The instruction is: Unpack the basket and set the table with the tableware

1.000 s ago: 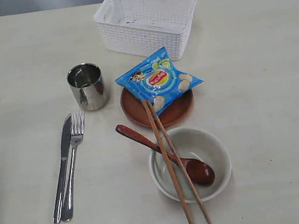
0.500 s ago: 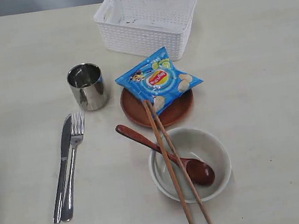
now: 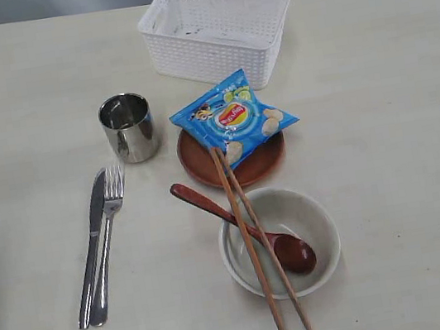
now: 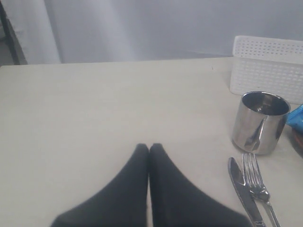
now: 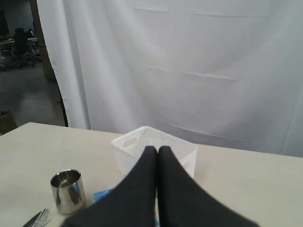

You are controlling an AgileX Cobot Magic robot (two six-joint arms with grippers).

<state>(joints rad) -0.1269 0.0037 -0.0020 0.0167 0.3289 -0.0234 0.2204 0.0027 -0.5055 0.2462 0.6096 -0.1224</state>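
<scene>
basket (image 3: pixel 216 32) at worktop (image 3: pixel 378 106) far edge, looks emptied — plate (image 3: pixel 266 163), bowl (image 3: pixel 308 218), cup (image 3: pixel 128 128) set out nearer. left claw (image 4: pixel 149 147) clenched, empty, close to knife (image 4: pixel 241 189) — long axis far-to-near. right claw (image 5: pixel 157 150) clenched, empty, facing basket.

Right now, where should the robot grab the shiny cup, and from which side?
Probably its rim, from straight above: the cup stands upright with its mouth open, so the left tool, which looks nearer, could pinch one wall.
</scene>
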